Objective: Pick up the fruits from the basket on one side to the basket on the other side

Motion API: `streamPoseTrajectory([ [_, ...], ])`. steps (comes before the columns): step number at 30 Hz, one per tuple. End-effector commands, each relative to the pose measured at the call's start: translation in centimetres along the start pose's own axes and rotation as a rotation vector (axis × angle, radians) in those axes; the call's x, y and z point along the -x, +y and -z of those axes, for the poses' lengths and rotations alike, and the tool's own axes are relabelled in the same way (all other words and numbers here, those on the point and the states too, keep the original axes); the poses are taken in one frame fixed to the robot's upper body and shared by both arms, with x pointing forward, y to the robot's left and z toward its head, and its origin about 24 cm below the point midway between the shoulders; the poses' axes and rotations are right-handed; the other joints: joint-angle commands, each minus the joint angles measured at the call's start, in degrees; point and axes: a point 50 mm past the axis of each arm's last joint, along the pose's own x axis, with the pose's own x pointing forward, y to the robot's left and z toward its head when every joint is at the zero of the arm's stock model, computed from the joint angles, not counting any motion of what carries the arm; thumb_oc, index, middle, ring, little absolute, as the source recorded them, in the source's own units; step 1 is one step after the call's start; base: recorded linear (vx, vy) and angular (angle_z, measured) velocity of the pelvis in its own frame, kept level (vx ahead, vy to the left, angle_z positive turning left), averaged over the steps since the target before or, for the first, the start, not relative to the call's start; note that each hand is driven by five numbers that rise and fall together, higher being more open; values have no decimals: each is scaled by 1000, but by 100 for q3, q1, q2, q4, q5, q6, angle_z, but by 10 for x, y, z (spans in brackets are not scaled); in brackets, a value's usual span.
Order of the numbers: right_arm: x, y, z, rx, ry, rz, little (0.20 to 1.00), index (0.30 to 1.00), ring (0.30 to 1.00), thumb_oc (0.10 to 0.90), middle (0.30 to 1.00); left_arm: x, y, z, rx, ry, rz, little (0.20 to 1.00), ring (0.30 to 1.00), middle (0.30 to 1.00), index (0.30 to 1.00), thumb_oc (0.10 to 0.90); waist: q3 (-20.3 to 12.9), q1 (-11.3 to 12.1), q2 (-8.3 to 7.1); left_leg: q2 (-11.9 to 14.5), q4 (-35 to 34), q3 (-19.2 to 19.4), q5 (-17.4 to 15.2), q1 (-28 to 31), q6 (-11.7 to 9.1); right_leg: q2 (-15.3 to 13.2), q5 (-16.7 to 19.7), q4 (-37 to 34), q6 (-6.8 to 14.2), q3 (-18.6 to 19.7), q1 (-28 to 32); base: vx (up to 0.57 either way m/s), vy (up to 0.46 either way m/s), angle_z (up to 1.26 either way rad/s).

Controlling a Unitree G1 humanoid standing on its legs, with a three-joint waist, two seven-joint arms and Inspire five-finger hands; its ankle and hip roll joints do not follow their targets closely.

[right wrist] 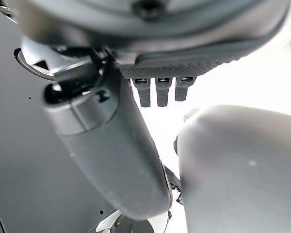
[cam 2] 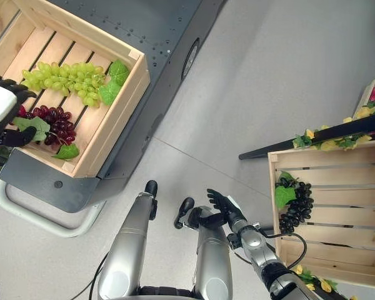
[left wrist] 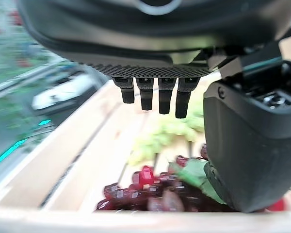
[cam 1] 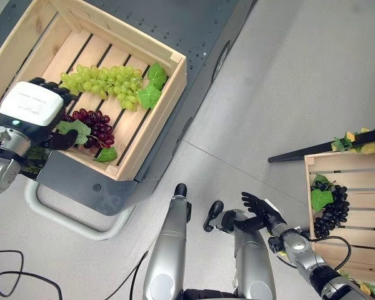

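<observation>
**Two crates of grapes, both hands holding nothing**

No label or lettering on anything here can be made out.

The biggest thing in sight is the dark grey metal cart [cam 1: 194,37], flat-topped and dotted with small fasteners, with a pale rounded bumper along its low edge. On it sits the left crate [cam 1: 162,109], one of two crates of pale slatted wood with dark gaps between the boards. The right crate [cam 2: 356,159] stands well apart, raised above the grey floor [cam 1: 287,81], beside a dark bar trimmed with yellow flowers and green leaves.

Three bunches of grapes in all. The left crate holds two: a long green bunch [cam 1: 103,80] with two broad leaves at its end, and just beside it a dark red bunch [cam 1: 95,127], also leafy. The right crate holds one black bunch [cam 2: 297,206] with a green leaf at its top.

The left hand [cam 1: 34,109], white-backed, hovers over the crate's near corner by the red bunch, fingers straight and released. The right hand [cam 2: 220,206] hangs low between the crates, fingers relaxed and spread.
</observation>
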Motion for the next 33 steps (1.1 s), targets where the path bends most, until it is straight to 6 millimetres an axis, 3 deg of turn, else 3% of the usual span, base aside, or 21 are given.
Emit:
streamPoseTrajectory([
  [1, 13, -21, 5, 7, -33, 33, 900, 900, 900, 800, 900, -1, 39, 29, -66, 58, -54, 900, 900, 900, 900, 800, -71, 33, 258, -140, -560, 382, 19, 372, 200, 84, 582, -607, 33, 0, 498, 8, 32, 0],
  [9, 18, -25, 11, 18, -26, 28, 900, 900, 900, 800, 900, -17, 67, 26, -106, 10, 44, 900, 900, 900, 900, 800, -71, -56, 169, -71, -437, 396, -12, 170, 197, 96, 619, -556, 69, -13, 354, 9, 3, 0],
  [16, 19, -26, 10, 0, -42, 24, 900, 900, 900, 800, 900, -28, 89, 37, -161, 118, 166, 900, 900, 900, 900, 800, -71, -78, 97, -55, -432, 354, 4, -60, 212, 88, 706, -503, 140, -34, 69, 13, 6, 3],
  [25, 17, -24, 8, -24, -63, 27, 900, 900, 900, 800, 900, -25, 95, 58, -264, 281, 310, 900, 900, 900, 900, 800, -71, -8, 64, -72, -528, 258, 48, -214, 209, 72, 778, -562, 187, -95, -97, -5, -9, 6],
  [33, 15, -22, 6, -41, -74, 34, 900, 900, 900, 800, 900, -23, 97, 60, -336, 292, 364, 900, 900, 900, 900, 800, -71, 54, 53, -99, -616, 187, 82, -205, 196, 68, 832, -646, 221, -143, -68, -3, -3, 2],
])
